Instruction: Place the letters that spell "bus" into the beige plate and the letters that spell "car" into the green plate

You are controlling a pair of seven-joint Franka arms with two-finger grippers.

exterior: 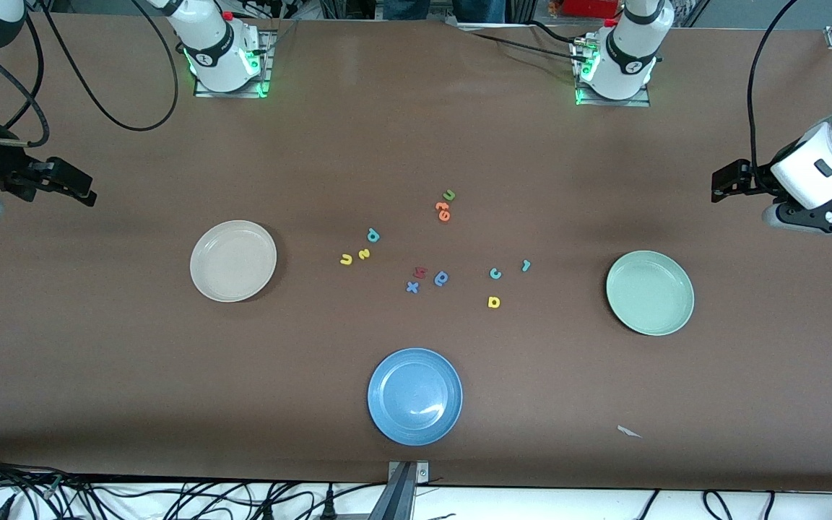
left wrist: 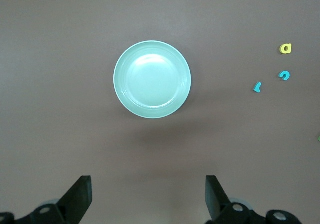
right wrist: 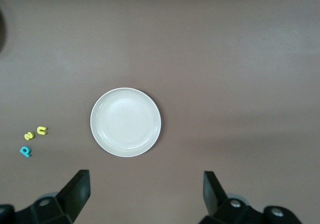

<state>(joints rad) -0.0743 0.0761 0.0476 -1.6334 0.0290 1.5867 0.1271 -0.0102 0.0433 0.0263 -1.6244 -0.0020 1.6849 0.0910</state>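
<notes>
Initially, both arms wait w/ jaws released: left gripper (left wrist: pixel 147 196) by green plate (exterior: pixel 650 292), right gripper (right wrist: pixel 145 196) by beige plate (exterior: pixel 233 261). "bus" letters (exterior: pixel 360 248) and "car" letters (exterior: pixel 504 280) lie between plates; approach each letter vertically.

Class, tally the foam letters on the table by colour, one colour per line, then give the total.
Teal letters: 3
Yellow letters: 3
Orange letters: 2
Green letters: 1
Red letters: 1
Blue letters: 2
Total: 12
</notes>
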